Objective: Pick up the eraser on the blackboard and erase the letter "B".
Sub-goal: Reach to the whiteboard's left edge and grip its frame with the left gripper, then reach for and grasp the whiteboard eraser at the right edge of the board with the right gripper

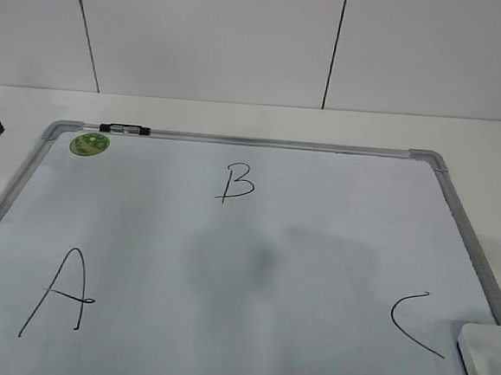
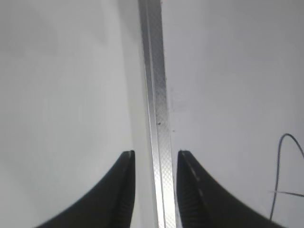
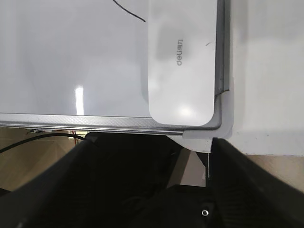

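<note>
The blackboard [image 1: 316,236] lies flat on the table. The letter "B" [image 1: 235,183] is drawn near its top middle. The white eraser [image 1: 490,363] lies in the board's near right corner. In the right wrist view the eraser [image 3: 183,61] shows grey print, and my right gripper [image 3: 154,140] is open and empty just off the board's corner, short of the eraser. My left gripper [image 2: 156,153] is open and empty above the board's left frame rail [image 2: 156,85], one finger on each side.
A larger "A" [image 1: 60,294] is at the near left and a "C" [image 1: 413,322] at the near right beside the eraser. A green sticker [image 1: 90,144] and a black clip [image 1: 125,129] sit at the top left. White table surrounds the board.
</note>
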`<state>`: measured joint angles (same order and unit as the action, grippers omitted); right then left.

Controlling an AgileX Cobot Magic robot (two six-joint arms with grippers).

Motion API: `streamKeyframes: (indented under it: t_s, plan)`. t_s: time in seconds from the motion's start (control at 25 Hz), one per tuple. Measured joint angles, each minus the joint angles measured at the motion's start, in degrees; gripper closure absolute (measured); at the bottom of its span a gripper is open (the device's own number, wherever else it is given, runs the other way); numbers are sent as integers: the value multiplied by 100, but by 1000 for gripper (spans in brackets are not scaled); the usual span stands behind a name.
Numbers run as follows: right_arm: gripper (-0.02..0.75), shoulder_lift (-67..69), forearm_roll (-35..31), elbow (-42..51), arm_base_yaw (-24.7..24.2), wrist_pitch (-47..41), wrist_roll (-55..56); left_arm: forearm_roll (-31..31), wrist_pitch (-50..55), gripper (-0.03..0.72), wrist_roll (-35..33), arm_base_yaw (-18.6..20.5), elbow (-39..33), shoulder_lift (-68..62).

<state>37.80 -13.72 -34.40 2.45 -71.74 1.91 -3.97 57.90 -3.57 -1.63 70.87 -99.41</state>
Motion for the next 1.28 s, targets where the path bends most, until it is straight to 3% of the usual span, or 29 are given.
streamKeyframes:
  t_s: [0.96,1.04,1.2,1.28]
  plan:
    - [154,0,-24,0,0,0,0,50,-442,463,-189,0,347,-1393]
    - [154,0,-24,0,0,0,0,50,-442,487,-189,0,347,-1393]
    - [154,0,-24,0,0,0,0,42,-431,643,-189,0,357,-1393]
    - [154,0,-24,0,0,0,0,-29,-418,662,-117,0,357,-1393]
